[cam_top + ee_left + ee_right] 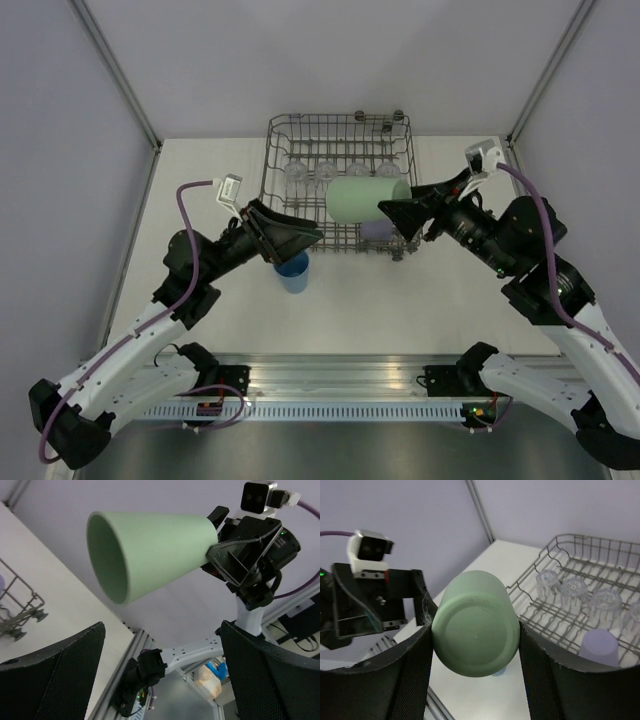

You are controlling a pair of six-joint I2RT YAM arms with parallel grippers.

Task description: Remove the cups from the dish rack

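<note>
Sitting in the dish rack [290,200]: four clear glasses [574,588], lilac cup [598,647].

one wire dish rack [340,118] sits at the upper centre of the top view. four clear glasses [573,591] stand in a row inside it. three plastic tumblers show: one green tumbler [365,198], one blue tumbler [293,270], one lilac tumbler [598,647].

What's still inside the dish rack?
Four clear glasses in a row, plus a lilac cup. The green cup, held in the right claw, blocks part of the dish rack in the top view; anything beneath can't be seen.
</note>
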